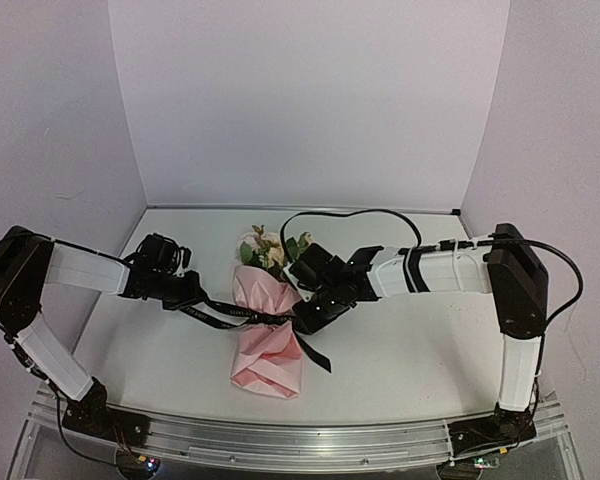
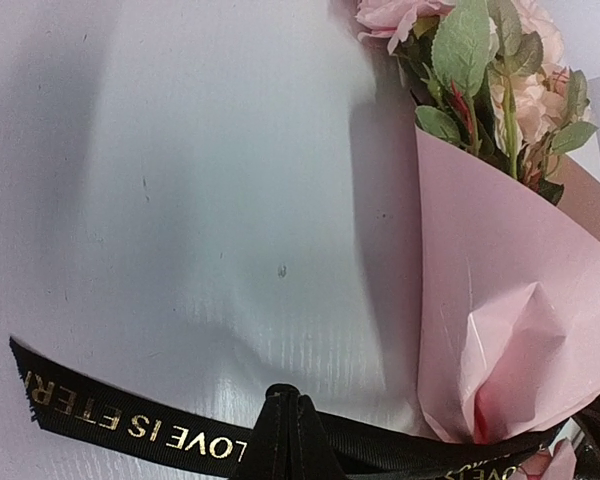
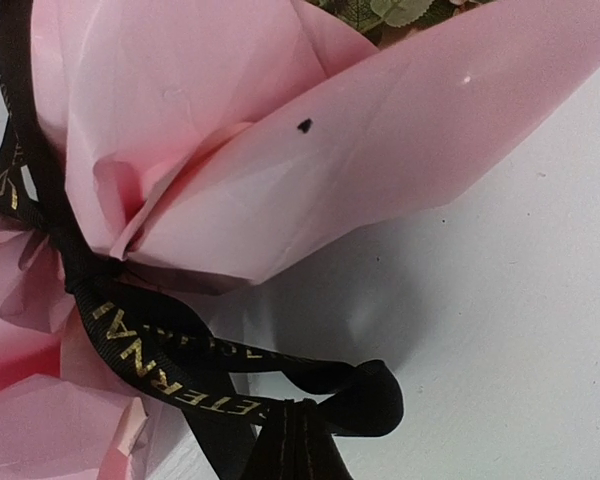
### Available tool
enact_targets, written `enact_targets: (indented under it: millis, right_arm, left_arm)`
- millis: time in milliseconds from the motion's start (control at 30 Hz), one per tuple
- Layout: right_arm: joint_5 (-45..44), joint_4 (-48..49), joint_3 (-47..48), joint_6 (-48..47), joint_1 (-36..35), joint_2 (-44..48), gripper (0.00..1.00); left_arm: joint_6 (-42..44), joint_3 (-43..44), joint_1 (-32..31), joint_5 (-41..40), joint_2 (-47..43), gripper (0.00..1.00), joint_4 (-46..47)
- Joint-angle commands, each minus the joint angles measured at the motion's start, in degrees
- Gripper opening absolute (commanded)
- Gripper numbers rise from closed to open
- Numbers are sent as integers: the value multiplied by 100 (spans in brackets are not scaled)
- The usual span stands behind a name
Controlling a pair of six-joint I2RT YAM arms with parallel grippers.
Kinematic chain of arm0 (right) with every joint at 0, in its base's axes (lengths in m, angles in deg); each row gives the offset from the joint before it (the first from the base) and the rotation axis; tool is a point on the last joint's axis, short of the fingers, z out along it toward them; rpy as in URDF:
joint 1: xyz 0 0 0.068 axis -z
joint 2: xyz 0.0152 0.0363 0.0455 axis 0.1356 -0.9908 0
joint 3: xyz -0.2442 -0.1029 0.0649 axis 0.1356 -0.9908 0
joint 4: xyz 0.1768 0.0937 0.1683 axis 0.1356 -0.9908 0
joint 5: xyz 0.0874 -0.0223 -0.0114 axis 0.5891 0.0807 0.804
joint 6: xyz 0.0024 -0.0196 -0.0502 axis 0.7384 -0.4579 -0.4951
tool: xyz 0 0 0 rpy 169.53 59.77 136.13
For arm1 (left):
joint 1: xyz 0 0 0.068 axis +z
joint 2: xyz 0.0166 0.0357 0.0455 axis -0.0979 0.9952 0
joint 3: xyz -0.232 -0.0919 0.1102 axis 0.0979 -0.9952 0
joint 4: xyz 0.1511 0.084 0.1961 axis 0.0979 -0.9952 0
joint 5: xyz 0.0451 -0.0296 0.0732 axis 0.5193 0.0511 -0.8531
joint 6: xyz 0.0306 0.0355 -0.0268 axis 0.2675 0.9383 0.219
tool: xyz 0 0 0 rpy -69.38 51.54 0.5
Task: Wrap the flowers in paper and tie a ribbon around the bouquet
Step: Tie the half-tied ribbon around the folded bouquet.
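**A:** Bouquet: how does it look?

**B:** One cone of thin pink paper, creased into soft folds. It lies mid-surface, open end toward the far wall. Pale pink and cream flowers with green leaves stick out of the top.

**A:** Ribbon?

**B:** One flat black band with gold lettering. It crosses the cone's waist and runs out on both sides.

**A:** Grippers?

**B:** Two. The left gripper is clenched on the ribbon, left of the cone. The right gripper is clenched on the ribbon at the cone's right edge.
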Motion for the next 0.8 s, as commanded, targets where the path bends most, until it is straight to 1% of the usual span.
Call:
enact_targets:
  millis: [0,33,67,133,200,267,333,500,767]
  right_arm:
    - [-69,54,-67,79,20,174,1]
    - [34,78,-73,14,23,177,7]
    - [158,119,-87,-47,32,181,18]
    - [620,181,-102,-101,117,201,32]
    - [1072,272,-161,-112,275,273,44]
    - [1469,339,-177,-128,404,314,52]
    - [1834,354,-108,-169,469,265,55]
    - [2573,300,262,-211,496,-86,57]
    - [2739,261,463,-251,517,-424,54]
  left_arm:
    - [-47,266,59,-104,106,0,4]
    - [-37,283,71,-101,128,0,4]
    - [-24,297,85,-103,150,0,4]
    - [18,336,126,-84,200,0,4]
    - [65,394,181,-90,232,0,-77]
    - [105,472,233,-88,286,0,-144]
    - [133,600,264,-97,357,0,-175]
    - [140,919,276,-120,552,0,-275]
    - [198,1251,280,-78,779,0,-461]
